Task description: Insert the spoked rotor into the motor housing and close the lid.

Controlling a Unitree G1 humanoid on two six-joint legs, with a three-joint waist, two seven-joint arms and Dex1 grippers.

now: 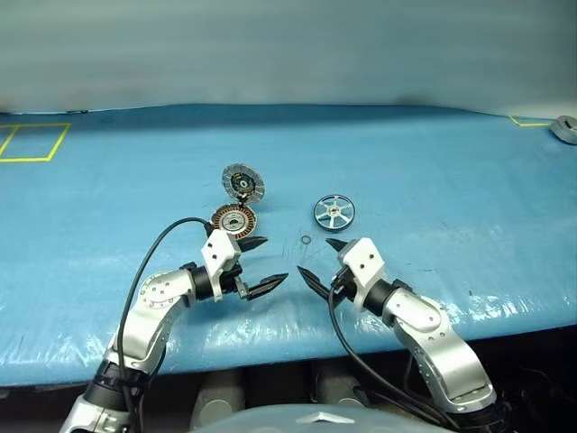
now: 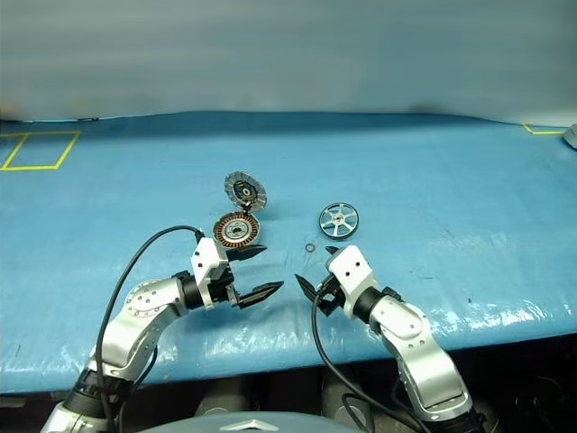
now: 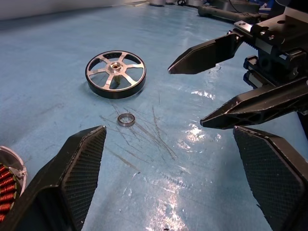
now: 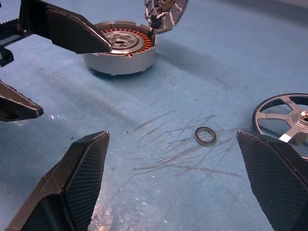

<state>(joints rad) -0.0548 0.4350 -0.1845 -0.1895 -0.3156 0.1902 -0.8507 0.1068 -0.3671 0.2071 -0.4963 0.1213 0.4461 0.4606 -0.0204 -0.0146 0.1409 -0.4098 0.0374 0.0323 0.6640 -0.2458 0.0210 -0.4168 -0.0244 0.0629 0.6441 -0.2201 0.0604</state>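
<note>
a: near the middle of the blue table's near side, the left gripper hangs wide and empty, with the housing just past its far finger at about eleven o'clock; the lid stands tilted on the housing's far rim.

b: and the rotor?

a: flat on the table, no long axis to mind. it lies at about twelve o'clock from the right gripper, also wide and empty, and near it.

b: so the right arm looks the nearer. the small ring?

a: between them, apart from both.
</note>
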